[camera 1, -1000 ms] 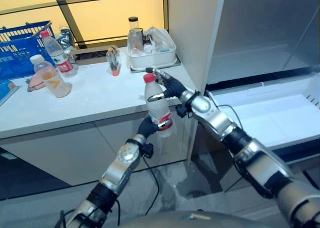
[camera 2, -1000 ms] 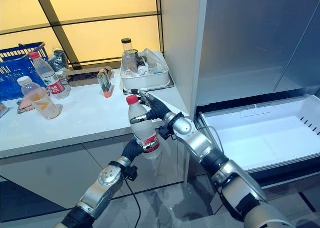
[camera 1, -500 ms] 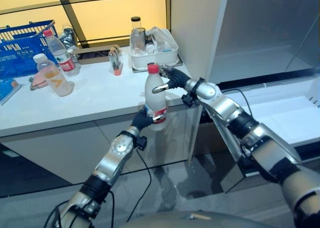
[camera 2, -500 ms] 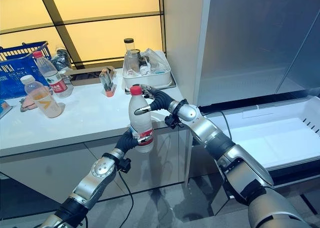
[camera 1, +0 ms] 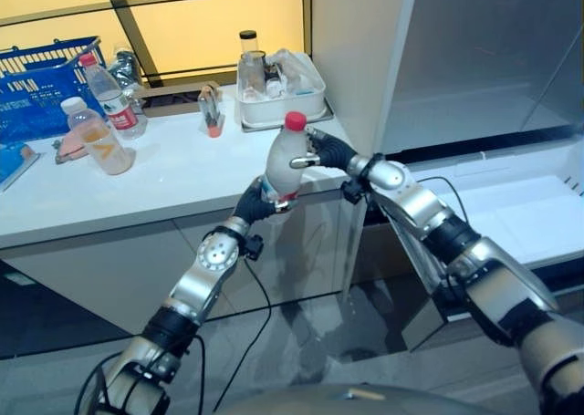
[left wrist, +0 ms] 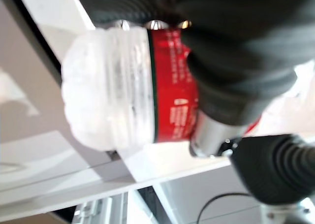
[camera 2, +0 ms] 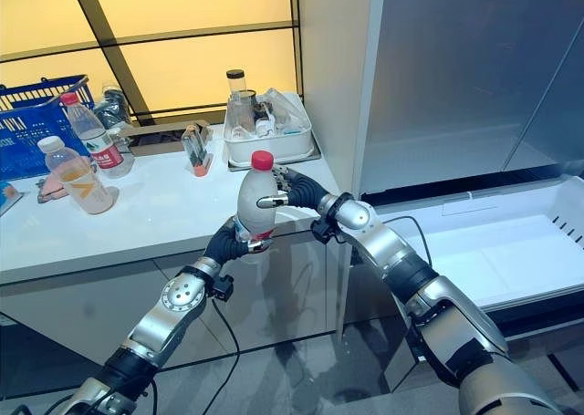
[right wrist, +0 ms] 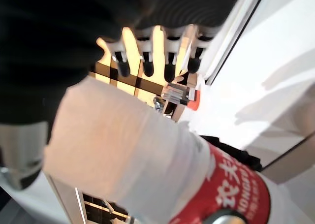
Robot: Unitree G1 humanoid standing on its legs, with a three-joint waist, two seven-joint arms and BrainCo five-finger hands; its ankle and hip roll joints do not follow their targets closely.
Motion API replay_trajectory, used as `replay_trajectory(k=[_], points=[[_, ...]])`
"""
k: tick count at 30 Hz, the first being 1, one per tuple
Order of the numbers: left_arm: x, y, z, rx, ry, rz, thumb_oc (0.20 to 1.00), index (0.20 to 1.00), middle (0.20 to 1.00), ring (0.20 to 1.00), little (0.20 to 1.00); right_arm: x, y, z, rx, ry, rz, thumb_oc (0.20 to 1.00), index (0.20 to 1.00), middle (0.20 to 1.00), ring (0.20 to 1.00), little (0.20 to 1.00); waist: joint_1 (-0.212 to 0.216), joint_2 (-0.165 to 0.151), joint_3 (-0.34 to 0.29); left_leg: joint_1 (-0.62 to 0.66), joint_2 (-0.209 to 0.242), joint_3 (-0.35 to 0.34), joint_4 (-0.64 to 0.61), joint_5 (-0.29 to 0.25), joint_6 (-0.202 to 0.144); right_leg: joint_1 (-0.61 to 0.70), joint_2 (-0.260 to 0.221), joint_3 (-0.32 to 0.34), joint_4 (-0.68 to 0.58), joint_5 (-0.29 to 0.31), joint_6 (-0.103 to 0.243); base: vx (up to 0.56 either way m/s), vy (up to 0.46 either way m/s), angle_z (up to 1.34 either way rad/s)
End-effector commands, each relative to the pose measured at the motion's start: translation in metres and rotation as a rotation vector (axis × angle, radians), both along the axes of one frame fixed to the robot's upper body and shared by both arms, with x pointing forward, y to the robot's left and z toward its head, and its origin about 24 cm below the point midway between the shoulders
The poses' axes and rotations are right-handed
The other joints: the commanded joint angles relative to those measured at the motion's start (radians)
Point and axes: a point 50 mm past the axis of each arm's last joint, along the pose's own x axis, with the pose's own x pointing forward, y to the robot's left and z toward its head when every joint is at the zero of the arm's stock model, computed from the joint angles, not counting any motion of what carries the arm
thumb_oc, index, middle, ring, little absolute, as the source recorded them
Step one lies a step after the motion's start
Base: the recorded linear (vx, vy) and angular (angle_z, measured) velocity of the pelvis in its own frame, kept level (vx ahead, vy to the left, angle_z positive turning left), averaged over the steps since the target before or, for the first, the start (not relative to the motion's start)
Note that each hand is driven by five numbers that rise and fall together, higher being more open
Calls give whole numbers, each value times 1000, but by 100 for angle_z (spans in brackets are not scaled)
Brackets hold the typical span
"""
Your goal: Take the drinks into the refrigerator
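A clear water bottle (camera 1: pixel 281 163) with a red cap and red label hangs in the air at the counter's front edge, beside the refrigerator (camera 1: pixel 474 50). My left hand (camera 1: pixel 253 202) is shut round its lower part, at the label (left wrist: pixel 172 86). My right hand (camera 1: pixel 326 150) comes in from the right and is set, still open, round the bottle's upper part, thumb on the front and fingers (right wrist: pixel 147 56) behind the shoulder. In the right wrist view the bottle (right wrist: pixel 142 155) lies across the palm.
The white counter (camera 1: pixel 164 173) holds two more bottles (camera 1: pixel 96 138) (camera 1: pixel 109 98), a blue basket (camera 1: pixel 36 82), a small holder (camera 1: pixel 209 109) and a white tray of jars (camera 1: pixel 278 91). The refrigerator's white drawer (camera 1: pixel 511 205) stands pulled out at the right.
The bottle has risen a little, with both hands on it. The left arm has stretched upward.
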Motion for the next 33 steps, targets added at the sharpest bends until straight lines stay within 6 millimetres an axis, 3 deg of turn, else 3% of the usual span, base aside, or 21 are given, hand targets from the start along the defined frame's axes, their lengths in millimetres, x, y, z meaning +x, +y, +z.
replay_trajectory(k=[1, 10, 21, 25, 33], points=[[26, -45, 112, -194, -436, -171, 200, 200, 200, 200, 200, 6, -6, -19, -3, 48, -84, 1000, 1000, 1000, 1000, 1000, -1, -64, -59, -33, -43, -19, 16, -50, 32, 62, -37, -11, 32, -87, 30, 0, 0, 0], [23, -67, 114, -298, -405, -217, 200, 200, 200, 200, 200, -1, 19, -28, 92, 94, -55, 1000, 1000, 1000, 1000, 1000, 1, -62, -59, -33, -42, -20, 16, -49, 35, 65, -37, -9, 30, -89, 29, 0, 0, 0], [11, -94, 111, -388, -338, -326, 200, 200, 200, 200, 200, -2, 50, -20, 127, 63, -45, 1000, 1000, 1000, 1000, 1000, 8, -61, -54, -34, -42, -13, 17, -46, 37, 60, -34, 2, 25, -84, 28, 0, 0, 0], [11, -95, 109, -382, -322, -338, 200, 200, 200, 200, 200, -5, 62, -18, 29, 5, 0, 1000, 1000, 1000, 1000, 1000, 13, -63, -57, -35, -43, -12, 16, -45, 37, 60, -33, 2, 22, -82, 28, 0, 0, 0], [12, -98, 110, -392, -296, -365, 200, 200, 200, 200, 200, 1, 59, -12, -237, -180, -22, 1000, 1000, 1000, 1000, 1000, 14, -63, -53, -37, -44, -16, 16, -45, 38, 57, -33, 4, 24, -81, 29, 0, 0, 0]])
